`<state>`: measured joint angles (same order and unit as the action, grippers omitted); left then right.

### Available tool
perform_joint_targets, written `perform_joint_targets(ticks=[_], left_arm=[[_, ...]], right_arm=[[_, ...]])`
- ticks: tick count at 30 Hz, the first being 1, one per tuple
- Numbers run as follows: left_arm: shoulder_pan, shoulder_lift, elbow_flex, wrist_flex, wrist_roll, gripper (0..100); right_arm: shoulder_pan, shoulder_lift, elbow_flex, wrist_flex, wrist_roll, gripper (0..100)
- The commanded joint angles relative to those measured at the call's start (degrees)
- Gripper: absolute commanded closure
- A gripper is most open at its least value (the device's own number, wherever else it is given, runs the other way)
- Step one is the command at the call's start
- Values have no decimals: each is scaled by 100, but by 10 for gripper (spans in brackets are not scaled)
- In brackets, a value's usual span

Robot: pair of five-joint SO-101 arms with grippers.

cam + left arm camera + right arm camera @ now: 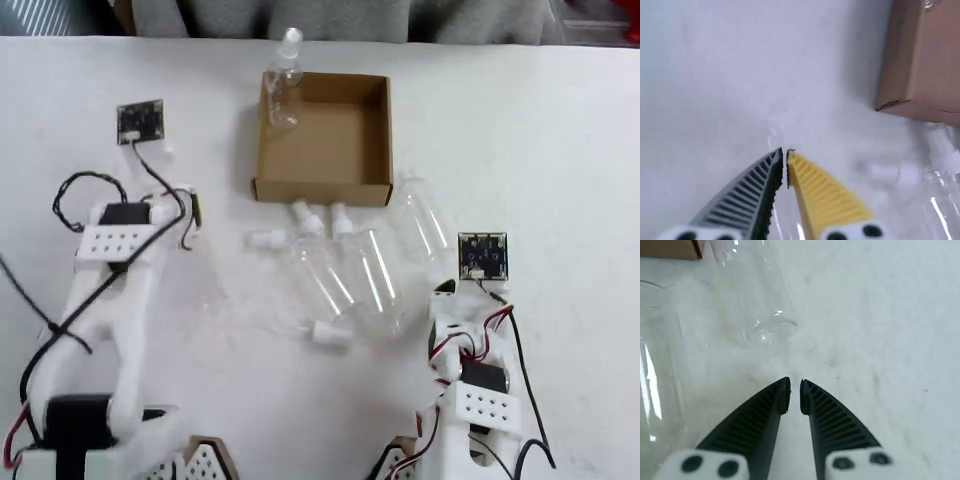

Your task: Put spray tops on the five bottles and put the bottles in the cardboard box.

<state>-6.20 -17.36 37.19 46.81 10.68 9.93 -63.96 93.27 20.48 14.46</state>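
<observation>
While both arms sit over bare table [560, 130], neither tool has hold of anything. The left tool [785, 152], one grey finger and one yellow, has its jaws pressed together so that the tips meet, and it hangs just above the white surface. It is toward the left edge of the table, with a corner of the cardboard box [920, 60] near it.

The right tool [792, 390] has black jaws drawn almost together, leaving only a thin slit at the tips and nothing in it. It touches no bottle. The base of the right-hand bottle [760, 295] lies near it but clear of the fingers.

The cardboard box [340, 140] stands open near the far edge of the table, about midway along it. One capped bottle [283, 85] stands in the box's far left corner, wearing a spray top.

The other clear bottles lie on their sides on the table, between the box and the near edge:
- Two lying bottles [322, 275] rest side by side, their white spray tops pointing at the box's near wall.
- The right-hand bottle [422, 222] lies nearer the right edge, just beside the box's near right corner.
- A small white spray top [268, 238] lies loose beside the pair.
- Another white top [332, 335] lies at the pair's near ends. I cannot tell whether it is fitted to a bottle.
</observation>
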Motion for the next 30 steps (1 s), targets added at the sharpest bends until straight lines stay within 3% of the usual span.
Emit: perform_joint_targets(ticks=[1,5,11,14,19,25,30], left_arm=[[145,-673,-220,387,62,869],[-13,-716,-88,642,62,752],[-1235,-699,299,633,62,816],[-1516,-699,422,633,62,813],[-1411,-699,448,642,105,792],[-919,-708,413,677,1011,789],[-778,-699,440,659,1011,789]], right_arm=[[-22,-75,-53,-101,53,974],[-22,-75,-53,-101,53,974],[-13,-75,-53,-92,53,974],[-22,-75,-53,-92,53,974],[-22,-75,-53,-75,53,974],[4,-75,-53,-66,53,974],[4,-75,-53,-66,53,974]])
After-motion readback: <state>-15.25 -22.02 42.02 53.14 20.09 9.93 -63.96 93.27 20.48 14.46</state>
